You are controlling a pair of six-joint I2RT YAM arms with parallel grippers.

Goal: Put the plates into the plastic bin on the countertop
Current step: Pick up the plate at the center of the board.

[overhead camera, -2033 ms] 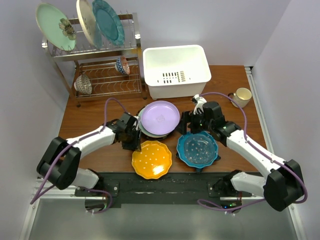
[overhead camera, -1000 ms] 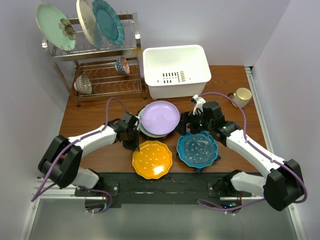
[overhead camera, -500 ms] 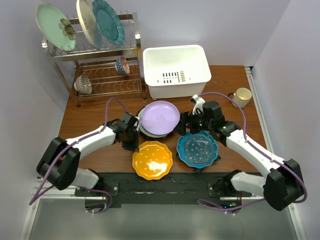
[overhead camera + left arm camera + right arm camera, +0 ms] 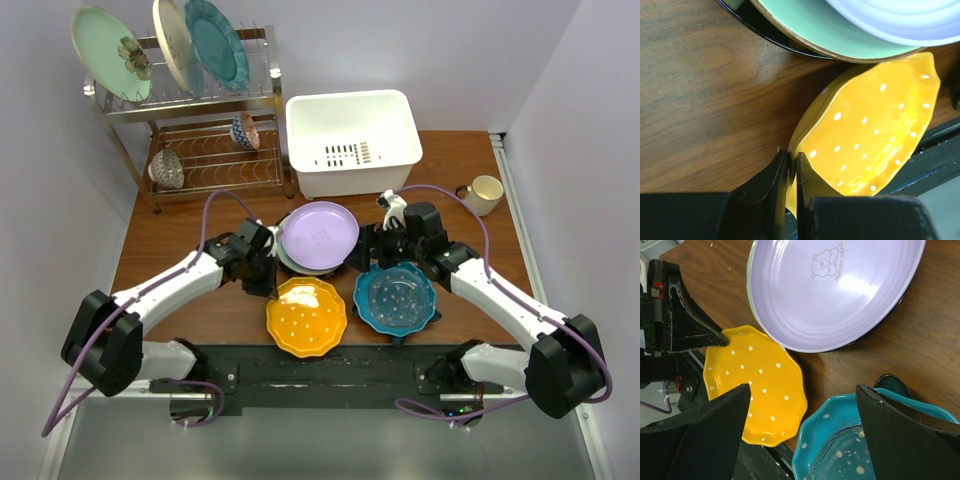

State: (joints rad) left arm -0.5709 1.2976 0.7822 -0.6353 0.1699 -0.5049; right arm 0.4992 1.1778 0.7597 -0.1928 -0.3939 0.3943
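Observation:
My left gripper (image 4: 263, 283) is shut on the left rim of the orange scalloped white-dotted plate (image 4: 307, 318), which is tilted up off the countertop (image 4: 180, 235). The wrist view shows my left gripper (image 4: 792, 165) pinching that plate's (image 4: 875, 125) rim. The lilac plate (image 4: 320, 235) tops a stack with a mint plate (image 4: 840, 37) and a dark plate (image 4: 767, 35) under it. The blue scalloped plate (image 4: 395, 298) lies at front right. My right gripper (image 4: 372, 250) is open and empty above the gap between the lilac (image 4: 840, 295) and blue (image 4: 840, 440) plates. The white plastic bin (image 4: 352, 140) stands behind, empty.
A chrome dish rack (image 4: 190, 110) at back left holds a mint flower plate (image 4: 110, 55), a cream plate (image 4: 170, 45) and a teal plate (image 4: 215, 40), with small bowls (image 4: 167, 168) below. A cup (image 4: 485, 192) stands at the right edge.
My left arm has shifted and the orange plate has moved slightly right with its left rim raised. My right gripper has crept a little left.

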